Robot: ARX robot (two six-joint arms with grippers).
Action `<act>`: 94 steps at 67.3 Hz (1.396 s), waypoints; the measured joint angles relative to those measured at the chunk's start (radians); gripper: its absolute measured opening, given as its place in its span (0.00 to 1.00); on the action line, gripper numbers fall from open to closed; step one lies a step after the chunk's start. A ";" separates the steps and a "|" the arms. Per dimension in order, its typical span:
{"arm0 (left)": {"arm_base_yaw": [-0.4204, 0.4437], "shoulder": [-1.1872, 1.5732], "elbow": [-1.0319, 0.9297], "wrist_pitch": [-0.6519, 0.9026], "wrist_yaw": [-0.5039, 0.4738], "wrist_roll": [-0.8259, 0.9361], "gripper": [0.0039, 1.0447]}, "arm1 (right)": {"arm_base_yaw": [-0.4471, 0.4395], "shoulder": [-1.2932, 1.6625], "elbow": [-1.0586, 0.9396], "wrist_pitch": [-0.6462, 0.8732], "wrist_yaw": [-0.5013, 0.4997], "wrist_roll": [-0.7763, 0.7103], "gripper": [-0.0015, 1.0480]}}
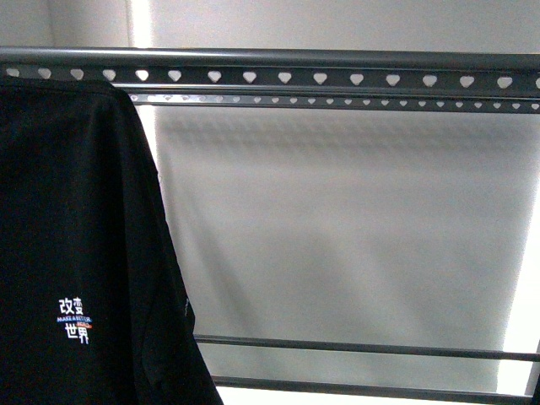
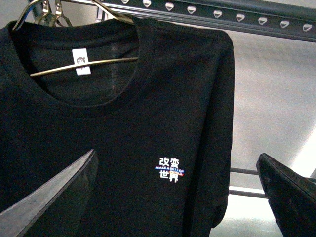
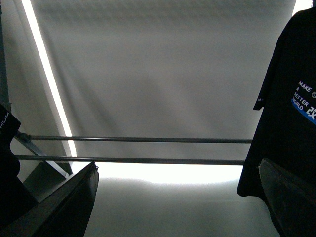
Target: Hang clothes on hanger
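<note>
The black T-shirt (image 1: 76, 253) hangs at the left of the front view, below the rail, its white Chinese characters and small lettering showing low on the chest. In the left wrist view the T-shirt (image 2: 148, 98) sits on the thin wire hanger (image 2: 84, 66), whose hook is at the rail. My left gripper (image 2: 177, 197) is open and empty, a little in front of the shirt's chest print. My right gripper (image 3: 177, 197) is open and empty, facing the wall; a black T-shirt (image 3: 286, 113) with white lettering hangs at one edge of the right wrist view. Neither gripper shows in the front view.
A thick grey rail with heart-shaped holes (image 1: 337, 78) runs across the top; it also shows in the left wrist view (image 2: 247, 19). Two thin horizontal bars (image 1: 363, 348) cross low down, and show in the right wrist view (image 3: 138, 140). A pale wall lies behind.
</note>
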 joint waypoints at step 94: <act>-0.150 0.976 0.970 -0.542 -0.595 -0.719 0.94 | 0.000 0.000 0.000 0.000 0.000 0.000 0.93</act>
